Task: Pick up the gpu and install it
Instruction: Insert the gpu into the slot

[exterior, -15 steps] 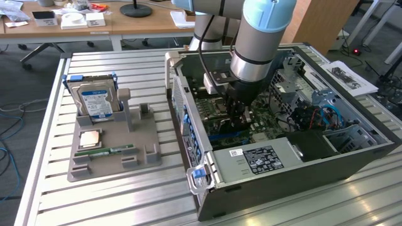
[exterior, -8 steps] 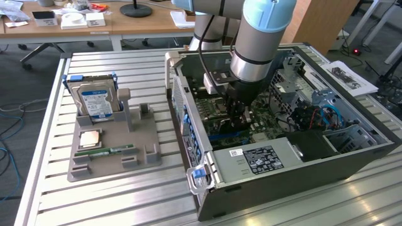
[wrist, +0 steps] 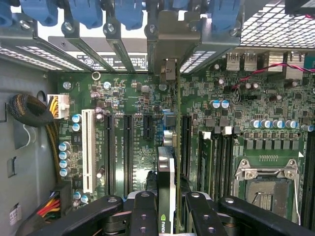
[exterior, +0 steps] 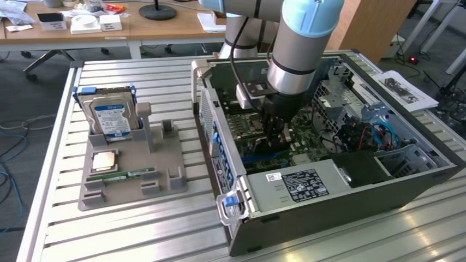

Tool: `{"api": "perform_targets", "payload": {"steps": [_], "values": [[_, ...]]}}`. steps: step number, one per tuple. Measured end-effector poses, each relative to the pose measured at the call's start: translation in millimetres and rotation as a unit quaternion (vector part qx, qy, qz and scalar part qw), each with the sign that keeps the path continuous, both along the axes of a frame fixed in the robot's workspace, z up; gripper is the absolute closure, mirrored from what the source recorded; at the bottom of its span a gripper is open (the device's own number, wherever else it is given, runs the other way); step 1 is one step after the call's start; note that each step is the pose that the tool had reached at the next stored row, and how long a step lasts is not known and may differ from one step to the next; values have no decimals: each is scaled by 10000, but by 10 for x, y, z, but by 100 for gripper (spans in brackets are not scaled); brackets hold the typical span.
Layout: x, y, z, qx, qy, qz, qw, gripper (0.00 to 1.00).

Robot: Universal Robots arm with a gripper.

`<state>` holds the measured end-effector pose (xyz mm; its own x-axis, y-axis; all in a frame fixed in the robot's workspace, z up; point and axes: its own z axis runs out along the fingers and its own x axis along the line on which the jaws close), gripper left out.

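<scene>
The gpu (wrist: 166, 182) stands on edge between my black fingers (wrist: 143, 212), its metal bracket (wrist: 166, 59) reaching the rear slot openings of the case. My gripper (wrist: 167, 216) is shut on it and holds it just over the green motherboard (wrist: 133, 98), in line with a long black expansion slot. In the exterior view my gripper (exterior: 276, 136) reaches down into the open computer case (exterior: 342, 188) with the dark gpu (exterior: 271, 143) under it. Whether the card's edge sits in the slot is hidden.
Left of the case in the exterior view, a grey holder (exterior: 163, 183) carries a silver hard drive (exterior: 111, 117), a square chip (exterior: 104, 160) and a green memory stick (exterior: 121, 176). Inside the case are blue slot latches (wrist: 83, 12), cable bundles (wrist: 34, 113) and the processor socket (wrist: 268, 189).
</scene>
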<state>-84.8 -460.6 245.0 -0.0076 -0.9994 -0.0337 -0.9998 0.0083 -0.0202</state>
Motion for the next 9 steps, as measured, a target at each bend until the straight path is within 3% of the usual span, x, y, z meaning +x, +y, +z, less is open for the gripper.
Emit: {"api": "perform_targets", "payload": {"steps": [9], "values": [[-1,-8,35,-4,3,0,10000,73]]}}
